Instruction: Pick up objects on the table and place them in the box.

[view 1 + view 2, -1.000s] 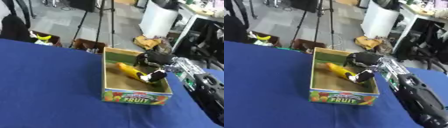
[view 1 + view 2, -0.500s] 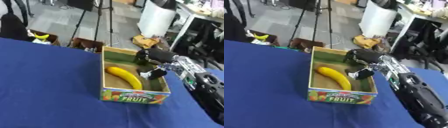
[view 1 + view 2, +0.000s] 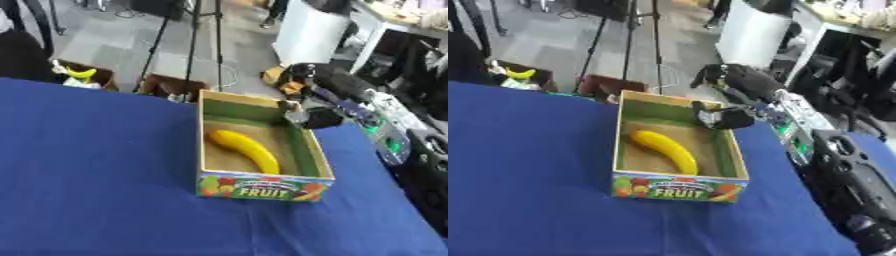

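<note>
Near side: blue cloth-covered desk (image 3: pixel 96 170) is showing nothing loose on the stretch in view. Mid-desk, the open cardboard box with green inner walls and a "FRUIT" label (image 3: pixel 262 186) is sitting square to the near edge, label wall facing near.

The yellow curved banana (image 3: pixel 245 148) is lying flat on the box floor, running diagonally from far-left to near-right, nothing touching it. So the drop looks done for this item.

Far-right corner of the box: the black right hand (image 3: pixel 730 118) is hanging just over the rim, clear of the banana. Fingers look partly curled with nothing in them, though blur is making that hard to call. Black-and-silver forearm is running off to the right. Left hand is not showing in either view.

Judgement: place step is finishing, hand is in the clearing phase. Next move calls for lifting the hand up and right, away from the box wall without clipping the rim, then finding the next object; none is visible on the desk from here.
</note>
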You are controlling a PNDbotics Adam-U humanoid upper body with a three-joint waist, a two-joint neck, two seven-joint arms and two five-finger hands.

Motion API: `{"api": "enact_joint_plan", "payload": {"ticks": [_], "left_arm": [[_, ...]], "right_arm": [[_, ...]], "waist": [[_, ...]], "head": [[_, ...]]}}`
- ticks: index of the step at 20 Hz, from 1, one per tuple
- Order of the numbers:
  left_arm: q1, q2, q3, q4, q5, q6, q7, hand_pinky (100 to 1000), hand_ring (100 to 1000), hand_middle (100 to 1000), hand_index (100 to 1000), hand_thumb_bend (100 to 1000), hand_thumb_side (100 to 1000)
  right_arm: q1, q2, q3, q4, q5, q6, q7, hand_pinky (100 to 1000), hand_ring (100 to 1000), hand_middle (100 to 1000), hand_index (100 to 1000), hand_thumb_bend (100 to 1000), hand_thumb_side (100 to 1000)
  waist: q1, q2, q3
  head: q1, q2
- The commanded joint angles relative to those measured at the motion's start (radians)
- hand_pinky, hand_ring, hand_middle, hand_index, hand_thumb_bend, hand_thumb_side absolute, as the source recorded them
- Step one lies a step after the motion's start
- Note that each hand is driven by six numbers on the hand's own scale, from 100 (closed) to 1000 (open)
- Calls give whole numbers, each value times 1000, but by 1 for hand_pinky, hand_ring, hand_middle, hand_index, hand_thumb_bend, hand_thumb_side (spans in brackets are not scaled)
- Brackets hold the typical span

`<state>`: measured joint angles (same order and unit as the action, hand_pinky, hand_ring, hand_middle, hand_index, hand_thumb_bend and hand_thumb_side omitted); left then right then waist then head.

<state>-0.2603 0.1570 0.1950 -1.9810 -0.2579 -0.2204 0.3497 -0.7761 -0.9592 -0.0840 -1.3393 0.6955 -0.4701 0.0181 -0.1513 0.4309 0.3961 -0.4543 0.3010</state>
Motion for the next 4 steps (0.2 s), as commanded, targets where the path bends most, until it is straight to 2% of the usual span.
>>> {"api": "enact_joint_plan", "payload": {"ticks": [1, 4], "left_arm": [[3, 11, 10, -19, -2, -2, 11, 417, 401, 463, 626, 100, 1000], [9, 12, 13, -19, 1, -3, 18, 418, 403, 464, 628, 100, 1000]], "right_arm": [[2, -10, -41, -85, -53, 36, -50, 770, 729, 713, 778, 100, 872], [27, 8, -59, -156, -97, 66, -94, 775, 719, 707, 779, 100, 894]], "waist": [[15, -31, -7], [30, -40, -20]], "head": [[5, 9], [35, 29]]}}
